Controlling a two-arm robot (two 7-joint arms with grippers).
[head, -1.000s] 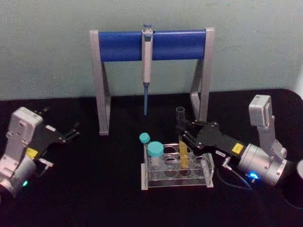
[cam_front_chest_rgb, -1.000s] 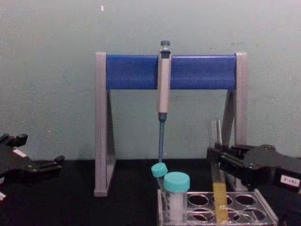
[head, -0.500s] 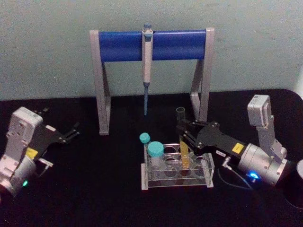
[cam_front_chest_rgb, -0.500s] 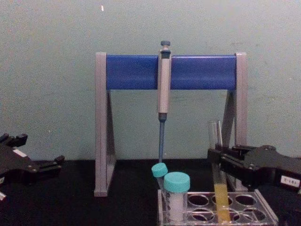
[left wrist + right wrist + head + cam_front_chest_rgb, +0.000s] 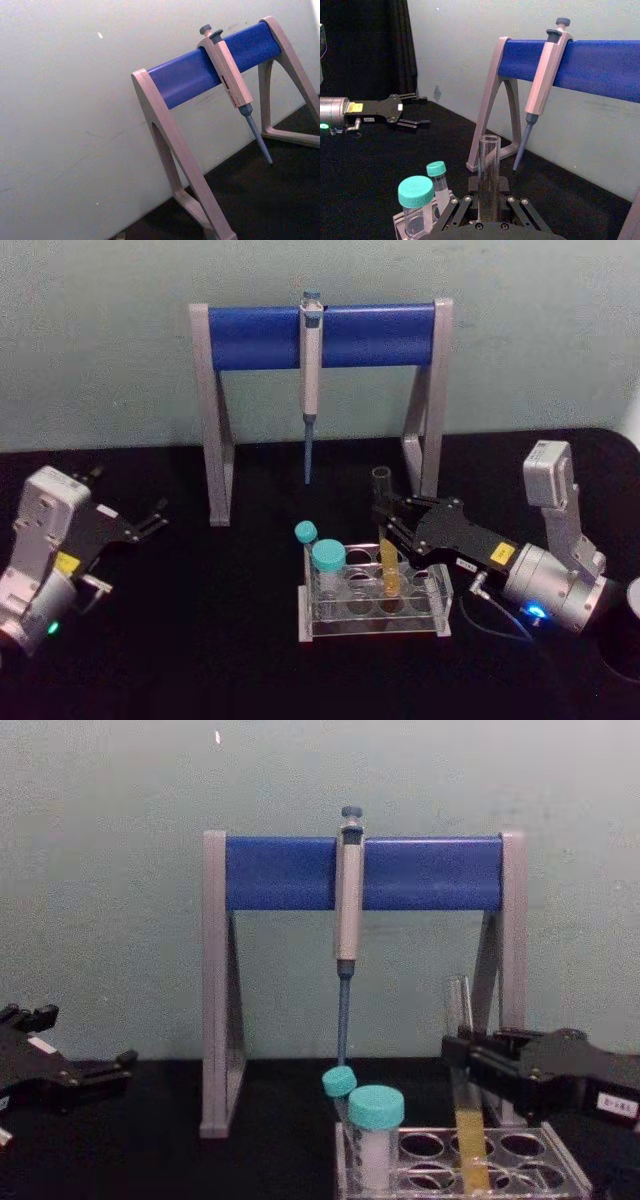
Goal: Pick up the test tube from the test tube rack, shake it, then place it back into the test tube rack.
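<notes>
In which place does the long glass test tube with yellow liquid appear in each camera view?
Head view: the test tube stands in the test tube rack, right of centre, with the right hand at it.
Chest view: the tube rises from the rack, lower right.
Right wrist view: bottom centre, before the camera.
Left wrist view: not in it.
Shared landmark: the blue pipette stand.

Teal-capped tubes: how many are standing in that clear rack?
2. The larger teal-capped tube stands at the test tube rack's left end; the smaller teal-capped tube is just behind it.
</notes>
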